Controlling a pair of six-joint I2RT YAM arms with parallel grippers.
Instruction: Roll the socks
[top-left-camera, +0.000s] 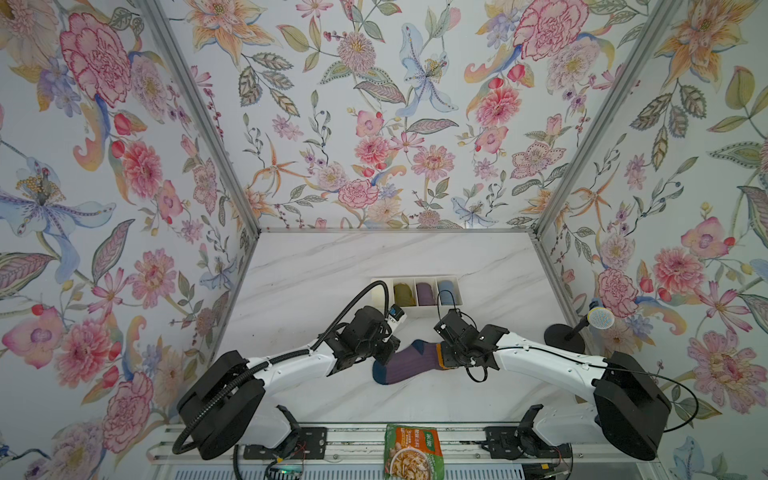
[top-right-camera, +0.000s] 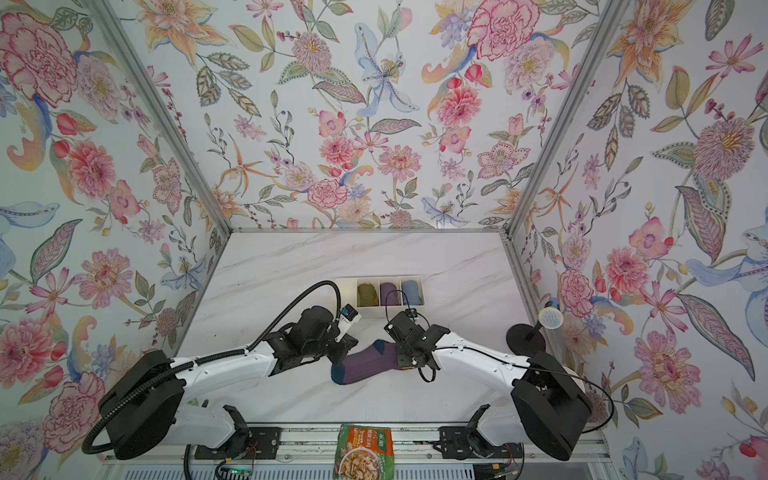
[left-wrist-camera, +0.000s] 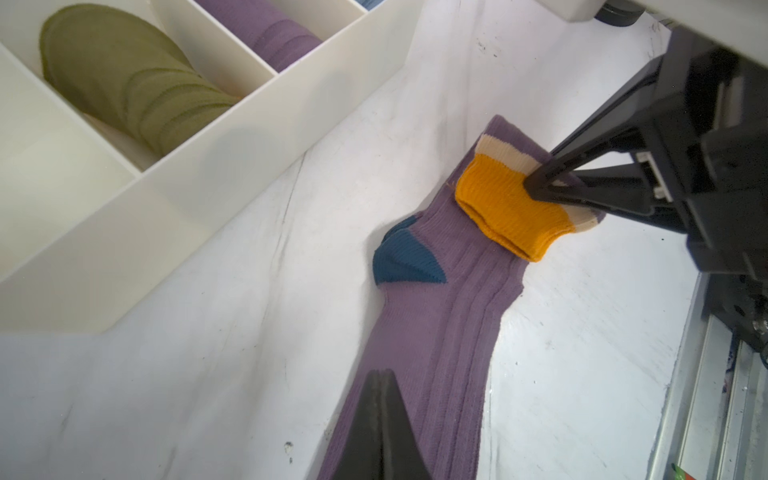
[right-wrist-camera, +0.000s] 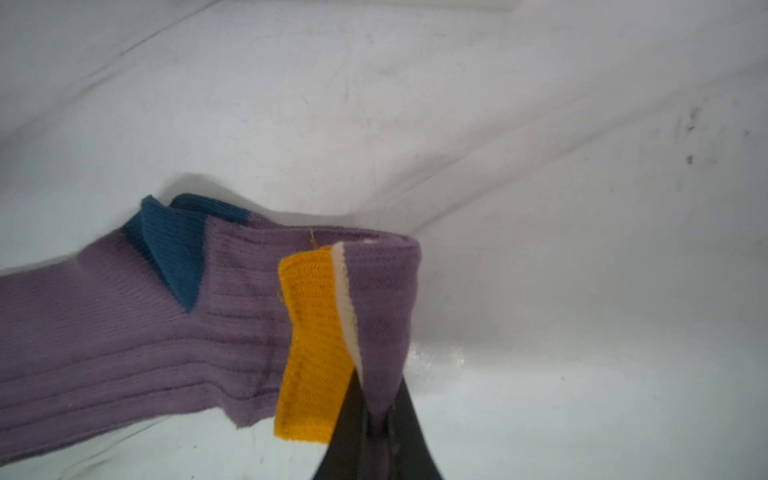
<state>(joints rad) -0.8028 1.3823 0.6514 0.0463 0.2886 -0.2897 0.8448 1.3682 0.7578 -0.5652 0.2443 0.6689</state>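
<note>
White marble table (top-left-camera: 316, 266), boxed in on left, right and far sides by floral wallpaper (top-left-camera: 374, 124), with metal posts (top-left-camera: 199, 120) at the corners. Along near edge, rail (top-left-camera: 457, 434), with snack packet (top-left-camera: 413, 451) lying across its middle. At right edge of table, microphone (top-left-camera: 600, 319) on round black stand (top-left-camera: 564, 337).

Far of the grippers, about mid-table, white tray (top-left-camera: 415, 279) split into side-by-side compartments. Left to right in both top views: one compartment partly hidden by cable (top-left-camera: 374, 286), then olive bundle (top-left-camera: 404, 294), purple bundle (top-left-camera: 424, 292) and blue bundle (top-left-camera: 446, 291), one per compartment.

Socks (top-left-camera: 405, 365) on table just near of tray, between the grippers, with navy toe toward left and near, heel toward far side. Cuff (left-wrist-camera: 503, 208) at right end, folded back over purple leg. Right gripper (right-wrist-camera: 379, 419) clenched on fabric beside cuff, with that fold raised off table. Left gripper (left-wrist-camera: 380, 386) squeezed closed, tips together over foot part of socks; pinching fabric or merely resting above it, cannot tell.
</note>
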